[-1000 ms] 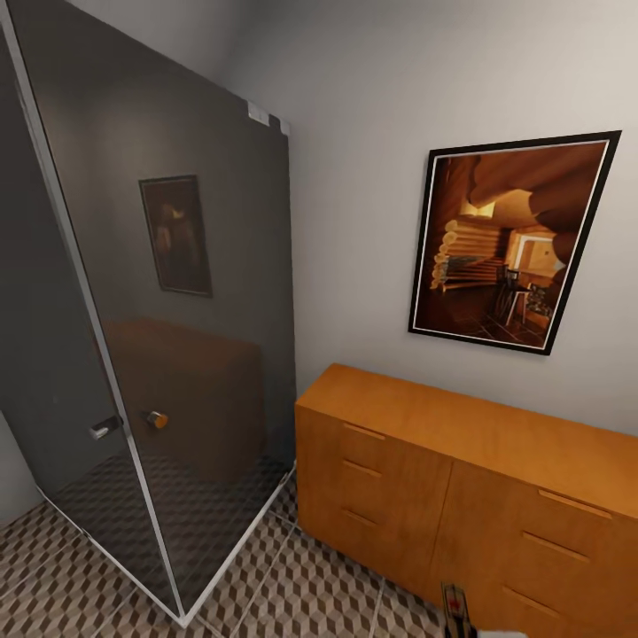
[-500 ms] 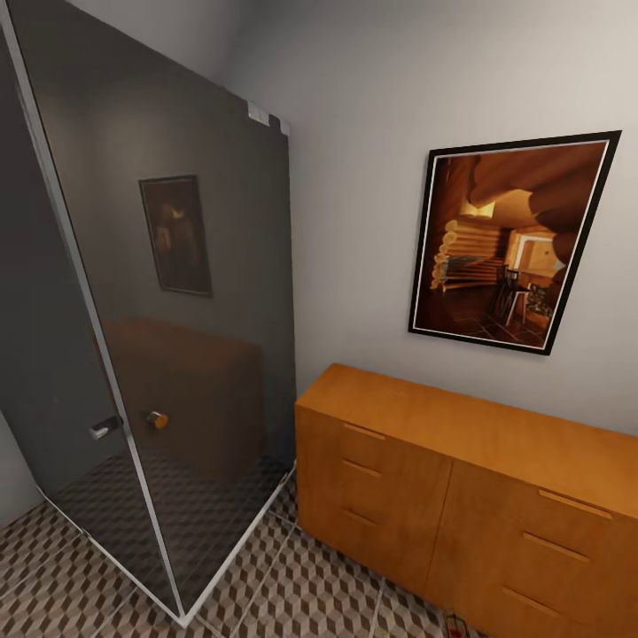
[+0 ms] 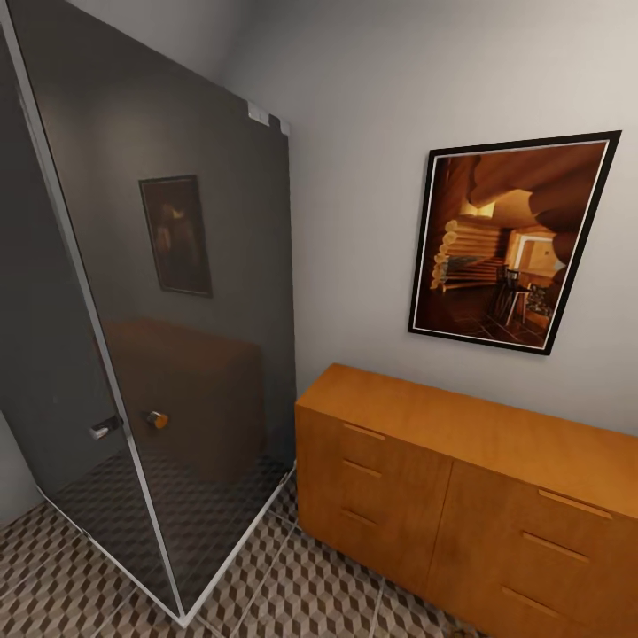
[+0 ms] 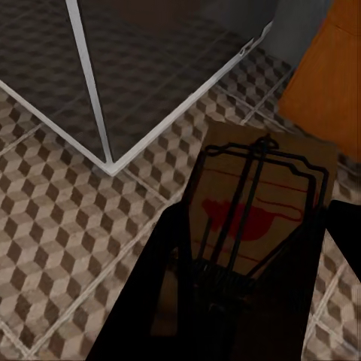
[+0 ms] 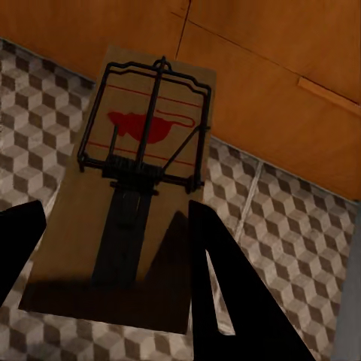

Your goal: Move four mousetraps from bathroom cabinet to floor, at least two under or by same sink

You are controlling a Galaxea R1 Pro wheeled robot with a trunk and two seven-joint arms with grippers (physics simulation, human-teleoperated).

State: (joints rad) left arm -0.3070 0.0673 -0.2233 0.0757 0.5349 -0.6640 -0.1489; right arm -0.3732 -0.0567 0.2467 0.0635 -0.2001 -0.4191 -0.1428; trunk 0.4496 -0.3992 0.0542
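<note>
Your left gripper points down at the bathroom floor, its fingers either side of a mousetrap and apparently clamped on it. That trap's long axis runs along the fingers, wire end outward, toward the cabinet. Your right gripper likewise holds a second mousetrap, lengthwise, wire end toward the cabinet front.
</note>
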